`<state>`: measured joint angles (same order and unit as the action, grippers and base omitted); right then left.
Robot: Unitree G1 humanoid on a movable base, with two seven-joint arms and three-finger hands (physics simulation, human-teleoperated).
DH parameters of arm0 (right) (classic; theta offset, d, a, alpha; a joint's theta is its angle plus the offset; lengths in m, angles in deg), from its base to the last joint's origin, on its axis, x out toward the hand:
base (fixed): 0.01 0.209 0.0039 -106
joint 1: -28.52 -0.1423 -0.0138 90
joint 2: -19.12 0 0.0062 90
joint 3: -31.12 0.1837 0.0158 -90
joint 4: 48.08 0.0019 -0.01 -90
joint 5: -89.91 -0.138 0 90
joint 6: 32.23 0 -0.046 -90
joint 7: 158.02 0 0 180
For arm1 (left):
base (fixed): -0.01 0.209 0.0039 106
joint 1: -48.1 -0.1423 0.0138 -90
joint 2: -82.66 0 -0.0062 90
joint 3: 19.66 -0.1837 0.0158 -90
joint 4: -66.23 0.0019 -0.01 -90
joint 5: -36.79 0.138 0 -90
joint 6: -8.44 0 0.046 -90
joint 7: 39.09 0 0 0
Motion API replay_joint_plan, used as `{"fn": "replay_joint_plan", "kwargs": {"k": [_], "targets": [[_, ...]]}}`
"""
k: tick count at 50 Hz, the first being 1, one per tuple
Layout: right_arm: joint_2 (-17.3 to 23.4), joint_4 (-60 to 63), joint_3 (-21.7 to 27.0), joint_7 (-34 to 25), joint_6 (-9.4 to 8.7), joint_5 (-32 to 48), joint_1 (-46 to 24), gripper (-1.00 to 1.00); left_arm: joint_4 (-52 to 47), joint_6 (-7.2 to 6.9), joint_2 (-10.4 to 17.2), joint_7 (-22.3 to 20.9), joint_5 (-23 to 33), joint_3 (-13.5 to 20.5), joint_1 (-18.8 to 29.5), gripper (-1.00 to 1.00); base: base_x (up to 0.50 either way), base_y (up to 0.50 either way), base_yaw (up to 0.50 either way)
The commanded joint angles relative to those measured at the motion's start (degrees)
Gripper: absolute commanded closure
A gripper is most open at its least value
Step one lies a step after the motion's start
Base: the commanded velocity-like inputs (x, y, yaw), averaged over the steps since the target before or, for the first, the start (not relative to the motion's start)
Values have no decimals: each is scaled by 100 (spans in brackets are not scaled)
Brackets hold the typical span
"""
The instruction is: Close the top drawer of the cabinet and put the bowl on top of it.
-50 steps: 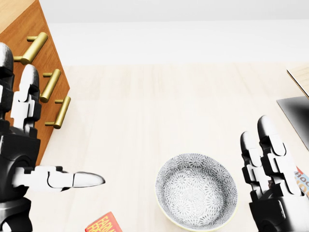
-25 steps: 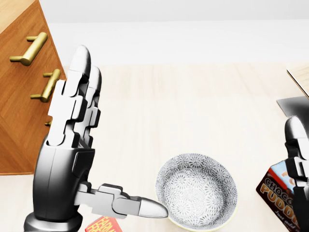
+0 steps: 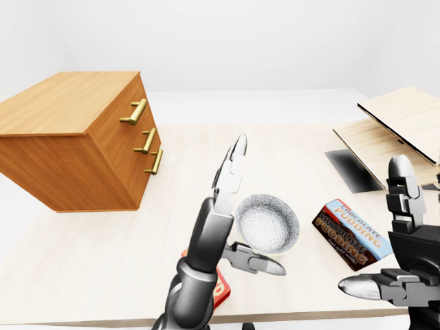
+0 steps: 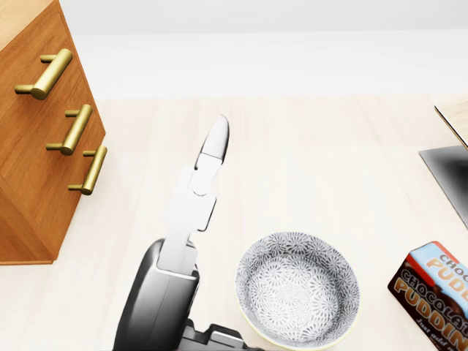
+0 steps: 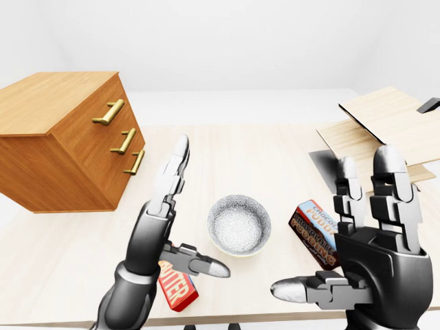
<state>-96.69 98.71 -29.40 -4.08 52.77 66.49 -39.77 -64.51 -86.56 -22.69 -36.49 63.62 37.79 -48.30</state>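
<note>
Table [image 3: 82, 254]: open wood all round the bowl [image 4: 297, 289]. Cabinet [image 3: 69, 137] up-left of bowl, well apart; drawers look flush, so top drawer judged shut, bare top fit for landing. Right hand [image 5: 375, 261] right of bowl, fingers spread, empty. Left hand [image 3: 213, 234] just left of bowl, fingers straight, thumb toward rim, empty, likely lining up a grasp. Pudding box [image 3: 350, 232] near bowl's right; red box [image 5: 177, 287] below-left.

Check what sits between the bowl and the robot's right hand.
A chocolate pudding box lies between the bowl and the open right hand, clearest in the right-eye view.
</note>
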Motion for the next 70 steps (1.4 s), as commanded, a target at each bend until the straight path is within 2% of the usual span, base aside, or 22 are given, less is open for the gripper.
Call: {"fn": "replay_joint_plan", "kwargs": {"k": [1,13,15,23,28,41,70], "targets": [[-40,82,201,-31,0,-117,-60,-100,-136,0,166,102,607,-630,-220,-100,0,0,0],[-37,114,327,-49,0,-234,-70,-100,250,0,83,329,1358,-827,-222,-100,0,0,0],[-34,116,344,-47,0,-246,-80,-100,447,0,81,480,1705,-902,-218,-100,0,0,0],[11,151,515,-20,0,-419,-119,-100,943,0,-51,755,1964,-866,-244,-100,0,0,0],[13,170,568,-23,0,-468,-129,-100,1263,0,-98,992,2409,-1068,-301,-100,0,0,0],[67,182,703,24,0,-618,-187,-100,1862,0,-124,1387,2927,-1401,-425,-100,0,0,0],[36,213,728,3,0,-678,-157,-100,2574,0,-449,1894,3829,-1273,-281,-100,0,0,0]]}}
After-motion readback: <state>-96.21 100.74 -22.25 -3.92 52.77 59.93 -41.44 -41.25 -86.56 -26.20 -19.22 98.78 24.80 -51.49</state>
